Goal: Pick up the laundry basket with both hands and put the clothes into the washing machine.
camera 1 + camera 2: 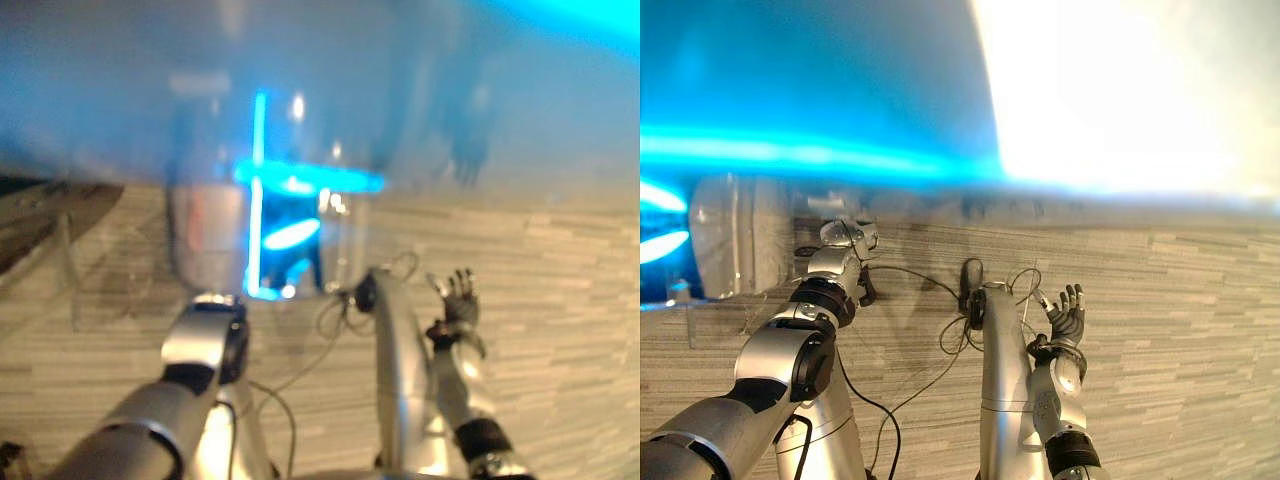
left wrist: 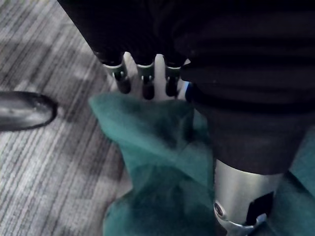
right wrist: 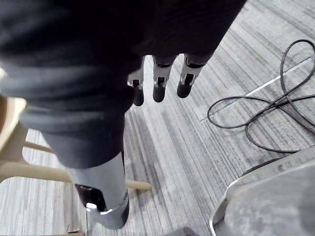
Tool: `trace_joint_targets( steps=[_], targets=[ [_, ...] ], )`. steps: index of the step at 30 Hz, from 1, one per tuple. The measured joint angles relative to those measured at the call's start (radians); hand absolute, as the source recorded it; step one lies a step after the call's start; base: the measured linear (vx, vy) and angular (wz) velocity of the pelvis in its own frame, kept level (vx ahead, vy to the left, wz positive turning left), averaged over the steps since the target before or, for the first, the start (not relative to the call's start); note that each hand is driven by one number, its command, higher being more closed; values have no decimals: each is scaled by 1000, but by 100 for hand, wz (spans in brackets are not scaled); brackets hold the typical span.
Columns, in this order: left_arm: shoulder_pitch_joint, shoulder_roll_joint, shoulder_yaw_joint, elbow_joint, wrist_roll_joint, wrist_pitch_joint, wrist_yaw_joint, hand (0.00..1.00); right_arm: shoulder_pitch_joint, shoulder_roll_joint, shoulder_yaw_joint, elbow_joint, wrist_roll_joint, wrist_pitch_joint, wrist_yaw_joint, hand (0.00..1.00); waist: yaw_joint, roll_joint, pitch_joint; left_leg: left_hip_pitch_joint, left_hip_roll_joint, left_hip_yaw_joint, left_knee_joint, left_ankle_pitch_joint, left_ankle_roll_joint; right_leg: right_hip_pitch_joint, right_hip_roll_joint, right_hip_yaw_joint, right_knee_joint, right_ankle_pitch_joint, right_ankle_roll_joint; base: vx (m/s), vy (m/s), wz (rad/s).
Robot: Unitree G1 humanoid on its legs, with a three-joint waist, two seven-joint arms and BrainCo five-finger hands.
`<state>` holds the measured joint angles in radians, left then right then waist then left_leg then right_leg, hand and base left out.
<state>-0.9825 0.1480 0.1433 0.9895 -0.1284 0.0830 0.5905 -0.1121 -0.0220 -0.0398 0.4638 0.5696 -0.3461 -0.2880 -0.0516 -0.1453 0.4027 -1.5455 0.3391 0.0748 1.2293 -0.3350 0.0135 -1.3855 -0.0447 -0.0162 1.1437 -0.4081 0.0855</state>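
A teal cloth [image 2: 157, 162] lies bunched just under my left hand [image 2: 142, 81]. The hand's fingers are straight, and their dark tips rest against a white edge [image 2: 129, 61] that looks like the laundry basket's rim. In the eye views my left arm reaches forward to a pale rounded container [image 1: 730, 235] on the floor at the left; glare hides what is in it. My right hand [image 1: 1065, 320] hangs apart to the right over bare carpet, fingers spread and straight, holding nothing. The right wrist view shows the same straight fingers [image 3: 158, 83] above the floor.
Grey striped carpet [image 1: 1180, 330] covers the floor. My own dark foot stands beside the teal cloth. Pale wooden furniture legs [image 3: 19, 169] stand close by my right arm. Strong blue and white glare [image 1: 1090, 90] hides the far side.
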Motion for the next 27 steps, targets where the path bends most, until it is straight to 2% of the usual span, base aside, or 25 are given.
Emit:
trace_joint_targets(
  steps=[1,2,3,4,5,7,8,9,10,11,12,14,15,16,17,18,20,23,27],
  targets=[
    [-1,0,0,0,-8,1,1,100,6,7,-2,0,-1,1,3,0,-3,-2,-3,0,8,16,-3,-1,1,-8,-1,5,24,-1,1,-35,8,-7],
    [-13,0,-8,-2,-23,5,1,100,20,15,-3,-1,-1,3,8,0,-12,-2,0,-9,11,35,35,-7,-20,-11,-3,9,65,-17,-13,28,-27,20],
    [-18,2,-14,-4,-47,24,11,100,44,16,-2,-21,-2,0,12,0,-14,0,5,-20,6,-18,234,-33,-26,-6,12,14,76,-21,8,63,-28,12],
    [-19,5,-14,-4,-57,32,19,100,41,16,-1,-19,-2,1,13,0,-13,7,2,10,9,-42,250,-67,-46,-16,25,17,83,-19,24,59,66,-27],
    [-32,9,-15,-7,-60,34,25,100,21,18,-6,-23,-1,2,19,0,-12,23,8,41,8,-39,209,-215,5,-27,38,23,88,-5,40,-1,83,-39],
    [-60,3,-33,-89,-61,34,26,100,41,20,-5,-77,-3,0,36,0,-12,-19,33,3,29,13,184,-214,3,-81,29,40,167,-6,19,-75,-7,12],
    [-88,19,-76,-102,-60,33,23,100,35,25,-22,-76,-7,3,41,0,-31,-28,46,-38,30,27,207,-198,-40,-76,25,34,148,-30,8,-52,-98,53],
    [-88,14,-89,-102,-61,38,23,100,33,24,-43,-55,-9,5,42,0,-33,-10,46,-11,27,-36,278,-205,-61,-76,51,25,166,-22,23,10,-83,31],
    [-103,11,-89,-103,-63,41,27,100,33,24,-47,-61,-9,2,43,0,-24,-8,57,-5,27,-34,270,-248,8,-77,58,26,163,-21,22,-9,-2,-19],
    [-134,15,-93,-134,-61,35,27,100,33,26,-39,-71,-10,1,49,0,-15,-34,81,-14,31,-4,237,-238,-13,-106,52,45,147,-14,10,-50,24,-29],
    [-154,17,-96,-140,-60,28,25,100,38,22,-40,-85,-9,10,53,0,-23,-42,84,-36,38,18,226,-220,-19,-122,40,44,145,-7,5,-89,28,-16],
    [-196,18,-102,-140,-59,23,25,100,40,14,-52,-100,-9,14,53,0,-31,-45,102,-65,46,33,230,-202,0,-145,41,53,134,17,35,-102,-3,-5],
    [-219,19,-103,-141,-57,9,21,100,39,7,-66,-98,-9,13,54,0,-32,-44,103,-88,46,42,221,-199,-3,-171,41,59,120,22,30,-114,14,-25],
    [-226,25,-102,-148,-58,1,20,100,39,2,-70,-86,-9,14,54,0,-37,-38,107,-96,48,48,221,-178,14,-181,41,61,116,41,28,-75,17,-25],
    [-222,25,-101,-148,-59,1,21,100,40,3,-74,-79,-9,15,53,0,-41,-37,108,-96,48,51,228,-170,30,-182,40,66,122,54,38,-51,12,-9],
    [-220,21,-101,-148,-66,-1,21,100,41,4,-82,-62,-9,17,53,0,-43,-37,108,-94,49,58,240,-171,32,-187,41,77,132,83,51,-34,-11,4],
    [-210,20,-99,-161,-107,-8,19,100,41,4,-83,-54,-10,22,53,0,-40,-37,108,-94,54,60,253,-166,40,-191,40,78,149,94,58,-15,-19,4],
    [-146,-2,-91,-218,-168,-55,20,100,42,8,-92,-48,-22,21,52,0,-39,-37,108,-89,60,47,286,-163,46,-190,39,76,195,80,58,-2,-36,6],
    [-65,-98,-90,-365,-184,-150,24,100,43,15,-118,-31,-30,21,42,0,-34,-37,108,-66,43,27,313,-163,46,-183,24,70,273,45,37,-27,-86,29]
  ],
)
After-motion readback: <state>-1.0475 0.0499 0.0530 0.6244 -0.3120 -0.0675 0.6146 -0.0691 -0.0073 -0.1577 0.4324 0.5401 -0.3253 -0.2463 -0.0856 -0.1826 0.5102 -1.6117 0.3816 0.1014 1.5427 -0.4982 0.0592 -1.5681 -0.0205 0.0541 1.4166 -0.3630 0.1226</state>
